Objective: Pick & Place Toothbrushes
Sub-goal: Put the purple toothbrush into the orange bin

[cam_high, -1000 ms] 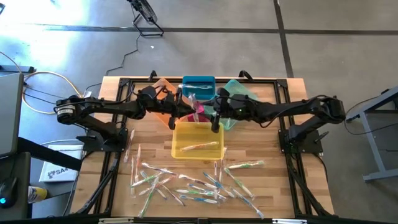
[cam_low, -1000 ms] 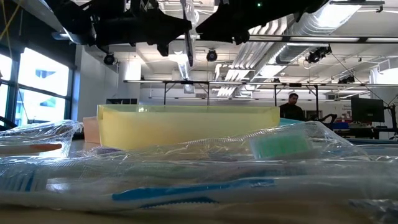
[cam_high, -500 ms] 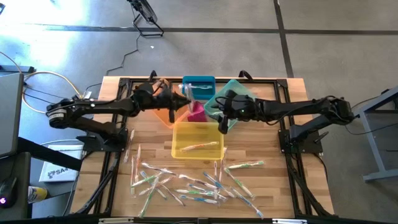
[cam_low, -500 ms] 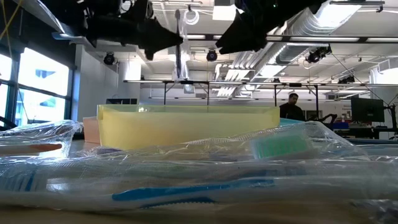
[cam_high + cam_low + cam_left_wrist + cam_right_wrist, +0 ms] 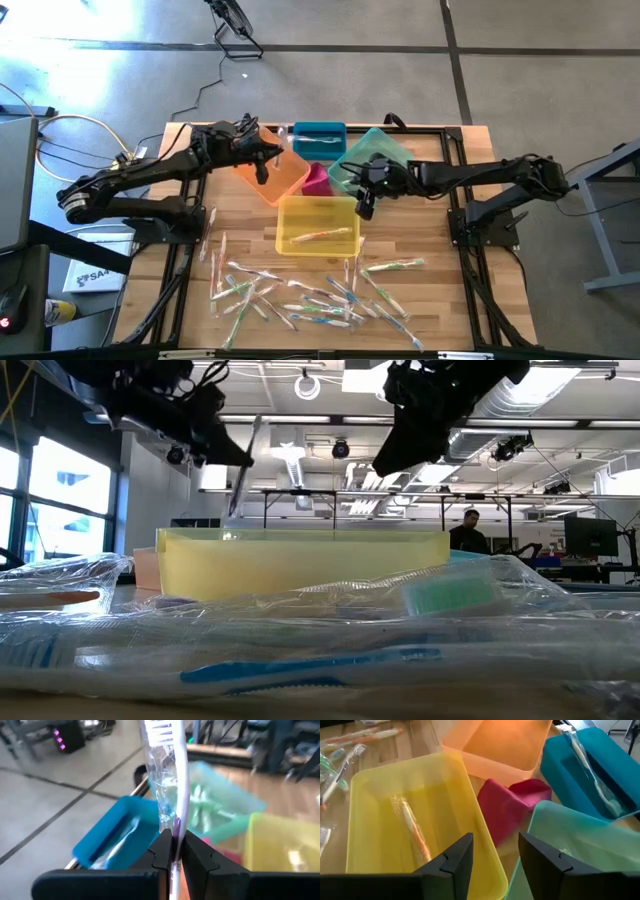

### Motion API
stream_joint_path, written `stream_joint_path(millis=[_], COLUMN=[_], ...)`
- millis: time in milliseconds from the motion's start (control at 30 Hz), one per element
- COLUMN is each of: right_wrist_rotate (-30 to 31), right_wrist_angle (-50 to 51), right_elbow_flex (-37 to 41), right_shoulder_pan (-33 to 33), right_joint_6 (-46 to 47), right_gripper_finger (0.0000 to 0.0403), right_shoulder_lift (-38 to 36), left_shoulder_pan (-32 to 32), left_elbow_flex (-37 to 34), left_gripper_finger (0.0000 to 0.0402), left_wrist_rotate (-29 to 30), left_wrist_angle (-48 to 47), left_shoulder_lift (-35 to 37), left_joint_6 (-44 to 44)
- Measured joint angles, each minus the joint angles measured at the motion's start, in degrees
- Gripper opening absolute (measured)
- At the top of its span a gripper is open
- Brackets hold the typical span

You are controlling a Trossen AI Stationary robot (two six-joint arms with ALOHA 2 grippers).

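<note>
My left gripper hangs over the orange bin, shut on one wrapped toothbrush with a white head and a purple accent. My right gripper is open and holds nothing, above the far right corner of the yellow bin. That bin holds one orange-accented toothbrush. Several more wrapped toothbrushes lie flat on the near part of the table. My left gripper pinches the toothbrush between its two fingers at the handle, close below the purple accent. The head end sticks out past the fingertips. In the low view the brush is lifted clear and hangs tilted below the gripper.
The blue bin at the far edge holds one toothbrush. The green bin leans to its right, and the small pink bin sits between orange and yellow. A black frame borders the table. A person sits far behind.
My left gripper has carried the toothbrush from above the pink bin toward the table's left, over the orange bin; the brush has gone from hanging upright to tilted. My right gripper has drawn away from it toward the table's right, staying open.
</note>
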State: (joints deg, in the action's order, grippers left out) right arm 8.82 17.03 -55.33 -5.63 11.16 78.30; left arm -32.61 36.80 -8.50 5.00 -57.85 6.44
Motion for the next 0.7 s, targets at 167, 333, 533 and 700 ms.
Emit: stream_joint_path(millis=[167,333,533,700], right_wrist_rotate=[0.0,0.0,0.0,0.0], right_wrist_angle=[-0.1,-0.1,-0.1,-0.9], right_elbow_flex=[0.0,0.0,0.0,0.0], right_shoulder_pan=[0.0,0.0,0.0,0.0], right_joint_6=[0.0,-0.2,-0.2,-0.2], right_gripper_finger=[0.0121,0.0103,0.0090,0.0083], right_shoulder_lift=[0.0,0.0,0.0,0.0], left_shoulder_pan=[-1.6,-1.5,-1.5,-1.5], left_elbow_flex=[0.0,0.0,0.0,0.0], left_gripper_finger=[0.0024,0.0024,0.0024,0.0024], left_wrist_rotate=[3.0,4.7,5.3,6.2], left_wrist_angle=[-6.8,-12.9,-17.9,-19.4], left_shoulder_lift=[0.0,-0.5,-0.5,-1.0], left_joint_6=[7.3,18.1,20.3,20.3])
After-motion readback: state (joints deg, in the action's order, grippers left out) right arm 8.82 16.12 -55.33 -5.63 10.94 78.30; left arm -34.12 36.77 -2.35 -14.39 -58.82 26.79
